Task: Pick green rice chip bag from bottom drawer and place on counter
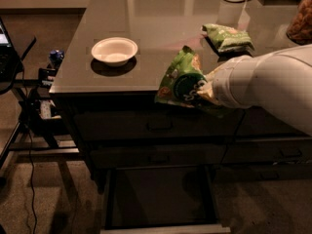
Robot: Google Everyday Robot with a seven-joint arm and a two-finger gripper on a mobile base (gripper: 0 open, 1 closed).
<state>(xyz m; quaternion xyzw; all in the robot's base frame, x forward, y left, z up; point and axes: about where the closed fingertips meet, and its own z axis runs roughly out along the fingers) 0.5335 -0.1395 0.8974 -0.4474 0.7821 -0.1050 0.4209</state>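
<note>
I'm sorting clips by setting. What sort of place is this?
Probably a kitchen or office snack area: a glossy counter over dark drawers, a white bowl on top. The claw holds the green rice chip bag by the counter's front edge, above the open bottom drawer.

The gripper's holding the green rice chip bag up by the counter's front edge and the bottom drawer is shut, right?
No, the camera view shows the bottom drawer pulled open. The gripper does hold the green rice chip bag by the front edge of the counter.
</note>
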